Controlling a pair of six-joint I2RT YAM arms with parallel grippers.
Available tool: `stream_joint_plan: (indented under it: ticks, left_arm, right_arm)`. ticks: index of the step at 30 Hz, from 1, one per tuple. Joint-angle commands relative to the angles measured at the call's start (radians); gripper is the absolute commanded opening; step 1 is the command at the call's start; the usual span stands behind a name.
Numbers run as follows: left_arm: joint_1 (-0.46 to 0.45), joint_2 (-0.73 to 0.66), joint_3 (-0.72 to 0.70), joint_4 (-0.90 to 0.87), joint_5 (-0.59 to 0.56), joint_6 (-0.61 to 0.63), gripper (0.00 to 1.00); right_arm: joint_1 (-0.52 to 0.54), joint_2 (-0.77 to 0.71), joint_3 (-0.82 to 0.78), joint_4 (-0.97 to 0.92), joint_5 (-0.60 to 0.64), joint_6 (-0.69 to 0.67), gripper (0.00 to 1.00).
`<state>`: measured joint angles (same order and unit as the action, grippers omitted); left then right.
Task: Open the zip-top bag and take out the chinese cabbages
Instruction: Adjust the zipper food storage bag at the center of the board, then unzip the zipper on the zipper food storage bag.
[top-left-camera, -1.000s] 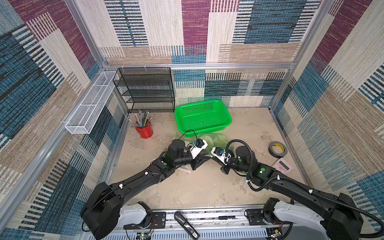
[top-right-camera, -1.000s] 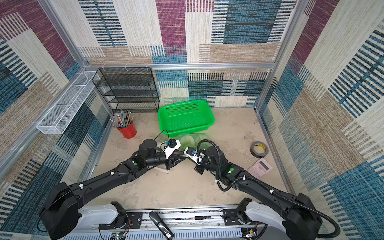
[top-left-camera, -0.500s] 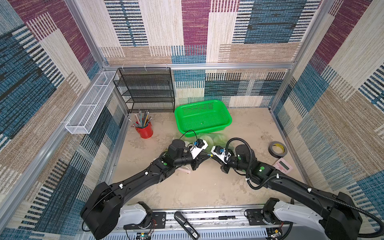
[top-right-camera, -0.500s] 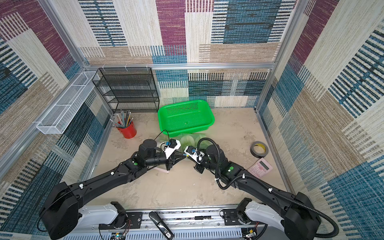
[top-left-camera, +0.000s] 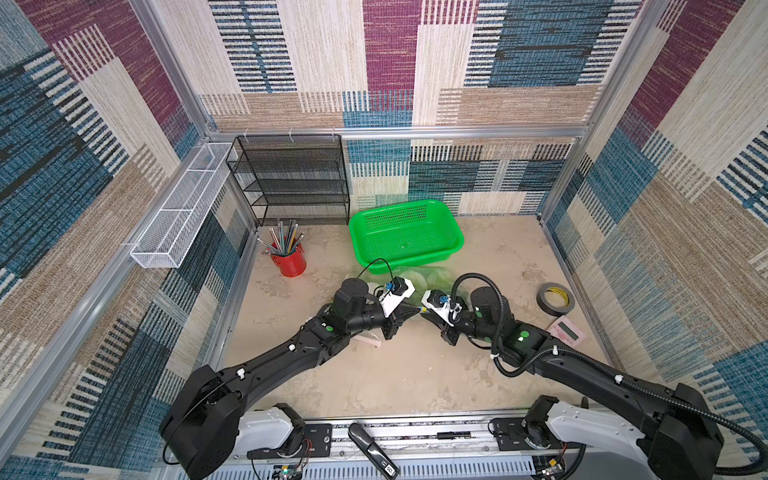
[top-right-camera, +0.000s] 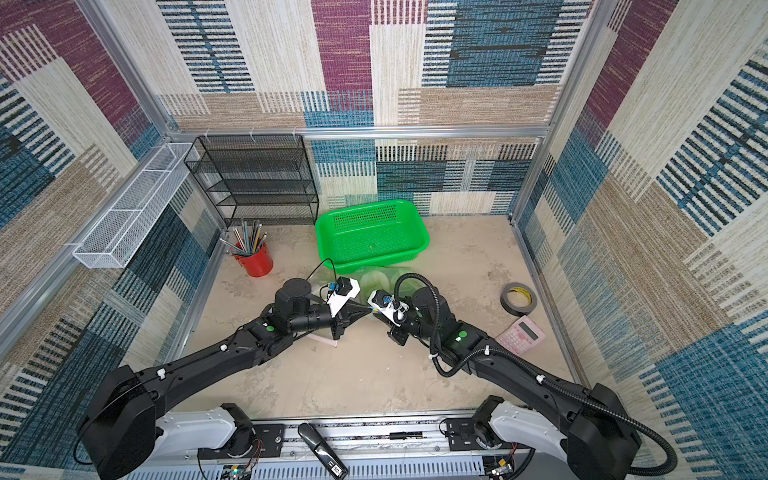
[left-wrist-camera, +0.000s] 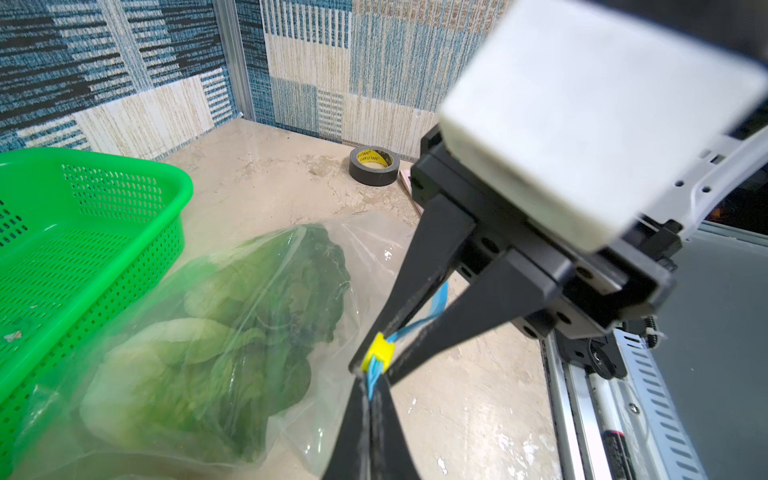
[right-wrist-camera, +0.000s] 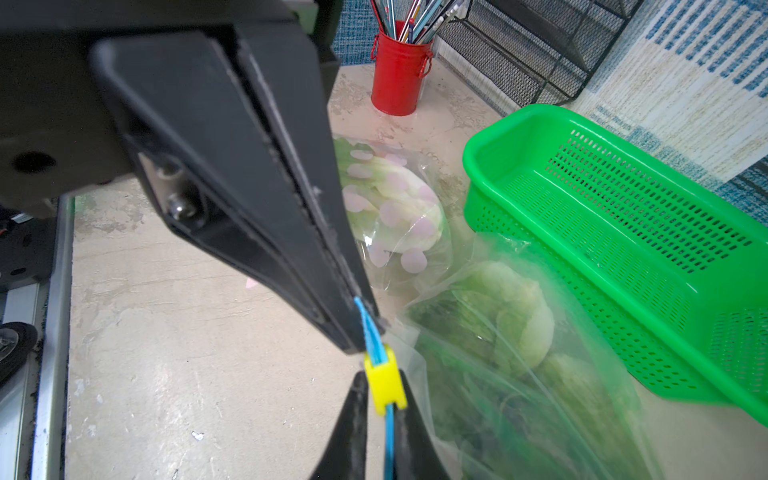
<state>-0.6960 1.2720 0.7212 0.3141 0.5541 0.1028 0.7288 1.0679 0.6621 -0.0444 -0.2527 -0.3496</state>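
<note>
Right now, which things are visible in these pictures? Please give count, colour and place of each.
basket: one, green, rear middle of the table
zip-top bag: one, clear, in front of the basket
slider: one, yellow, on the bag's blue zip edge
chinese cabbages: apparently two, light green, inside the bag
cup with pencils: one, red, rear left
mesh shelf: one, black, back wall
wire tray: one, white, left wall
tape roll: one, dark grey, right side
calculator: one, pink, near the tape roll
left gripper: one, black, shut on the bag's zip edge
right gripper: one, black, slightly open at the slider
</note>
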Motion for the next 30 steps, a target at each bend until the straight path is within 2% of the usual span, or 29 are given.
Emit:
stream_joint_plan:
  ticks: [1, 3, 7, 18, 30]
  left_arm:
    - [0.001, 0.007, -0.004, 0.074, 0.017, -0.015, 0.00]
    - [0.001, 0.012, -0.007, 0.084, 0.017, -0.021, 0.00]
    - [0.001, 0.016, -0.014, 0.102, 0.017, -0.027, 0.00]
    - [0.002, 0.020, -0.022, 0.099, 0.016, -0.009, 0.00]
    - [0.001, 0.016, -0.023, 0.085, -0.018, -0.001, 0.00]
  right_arm:
    - [0.001, -0.010, 0.016, 0.008, -0.011, 0.008, 0.23]
    - [0.001, -0.017, 0.019, 0.003, 0.000, 0.004, 0.28]
    - [0.001, -0.024, 0.027, -0.017, 0.009, -0.009, 0.29]
    - [0.001, 0.001, 0.080, -0.107, -0.029, -0.066, 0.25]
    - [0.001, -0.006, 0.090, -0.155, -0.007, -0.118, 0.22]
